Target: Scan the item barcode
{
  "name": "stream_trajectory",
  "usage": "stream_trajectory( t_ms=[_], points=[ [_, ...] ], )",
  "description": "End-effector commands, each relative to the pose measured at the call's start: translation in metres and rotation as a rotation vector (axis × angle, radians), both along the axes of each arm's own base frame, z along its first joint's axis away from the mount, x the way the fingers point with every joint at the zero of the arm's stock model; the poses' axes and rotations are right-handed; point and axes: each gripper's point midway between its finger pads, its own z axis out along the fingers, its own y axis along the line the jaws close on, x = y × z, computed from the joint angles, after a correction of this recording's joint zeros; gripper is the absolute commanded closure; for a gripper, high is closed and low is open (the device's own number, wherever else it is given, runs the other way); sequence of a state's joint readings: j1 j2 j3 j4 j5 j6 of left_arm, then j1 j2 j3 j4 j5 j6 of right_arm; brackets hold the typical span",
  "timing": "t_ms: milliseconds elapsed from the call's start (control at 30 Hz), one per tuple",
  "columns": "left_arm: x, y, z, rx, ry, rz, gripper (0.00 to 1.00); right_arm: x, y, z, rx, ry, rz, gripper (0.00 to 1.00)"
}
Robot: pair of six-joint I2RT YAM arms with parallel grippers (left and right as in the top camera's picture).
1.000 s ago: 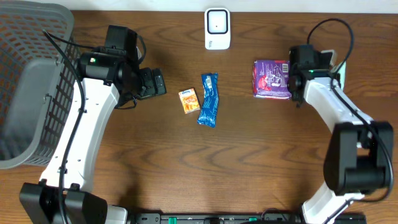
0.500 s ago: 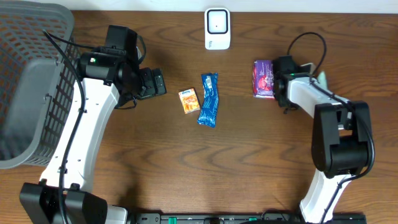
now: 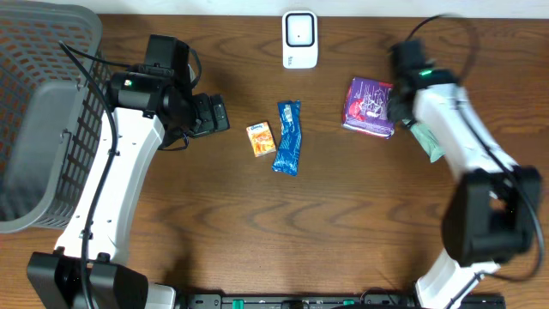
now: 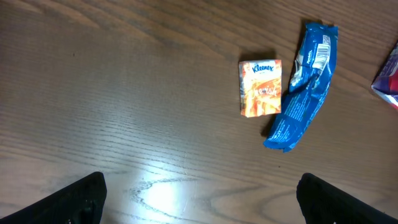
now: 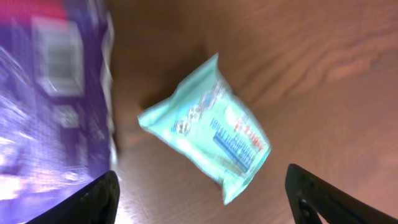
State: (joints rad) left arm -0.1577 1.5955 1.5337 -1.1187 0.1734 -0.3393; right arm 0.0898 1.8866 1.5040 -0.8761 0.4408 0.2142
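Note:
A white barcode scanner (image 3: 299,39) stands at the table's far edge. A purple package (image 3: 371,107) lies right of centre, and its barcode label shows at the left of the right wrist view (image 5: 59,56). A teal packet (image 3: 426,140) (image 5: 214,134) lies just right of it. My right gripper (image 3: 405,110) (image 5: 208,205) hovers open over the gap between them, holding nothing. An orange Kleenex box (image 3: 261,138) (image 4: 261,87) and a blue wrapper (image 3: 289,136) (image 4: 301,87) lie mid-table. My left gripper (image 3: 210,114) (image 4: 202,202) is open over bare wood to their left.
A large grey mesh basket (image 3: 43,112) fills the left edge of the table. Both arm bases sit at the near edge.
My right gripper has gone from shut to open while the arm swung about. The teal packet has come down and left to lie beside the purple package. The left arm has not moved.

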Motion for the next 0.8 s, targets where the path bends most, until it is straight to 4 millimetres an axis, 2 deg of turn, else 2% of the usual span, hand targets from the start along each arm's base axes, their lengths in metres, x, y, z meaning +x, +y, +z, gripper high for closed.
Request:
stream_trajectory(
  t_ms=[0,100,233,300,333,433,633,700,767],
  points=[
    [0.001,0.003,0.0,0.011,0.0,0.001,0.02,0.007,-0.01,0.03,0.222,-0.065,0.073,0.19],
    [0.001,0.003,0.0,0.011,0.0,0.001,0.02,0.002,-0.028,0.019,0.349,-0.04,0.133,0.32],
    [0.001,0.003,0.0,0.011,0.0,0.001,0.02,-0.006,-0.043,-0.006,0.529,-0.032,0.159,0.34],
    [0.001,0.003,0.0,0.011,0.0,0.001,0.02,-0.006,-0.053,-0.022,0.584,-0.036,0.151,0.45],
    [0.001,0.003,0.0,0.011,0.0,0.001,0.02,-0.006,-0.058,-0.031,0.595,-0.034,0.136,0.47],
    [0.001,0.003,0.0,0.011,0.0,0.001,0.02,-0.005,-0.068,-0.059,0.645,-0.016,0.107,0.45],
    [0.001,0.003,0.0,0.011,0.0,0.001,0.02,-0.003,-0.067,-0.107,0.692,0.039,0.137,0.42],
    [0.001,0.003,0.0,0.011,0.0,0.001,0.02,-0.006,-0.067,-0.121,0.695,0.064,0.127,0.43],
    [0.001,0.003,0.0,0.011,0.0,0.001,0.02,-0.009,-0.066,-0.132,0.708,0.086,0.118,0.48]
  ],
)
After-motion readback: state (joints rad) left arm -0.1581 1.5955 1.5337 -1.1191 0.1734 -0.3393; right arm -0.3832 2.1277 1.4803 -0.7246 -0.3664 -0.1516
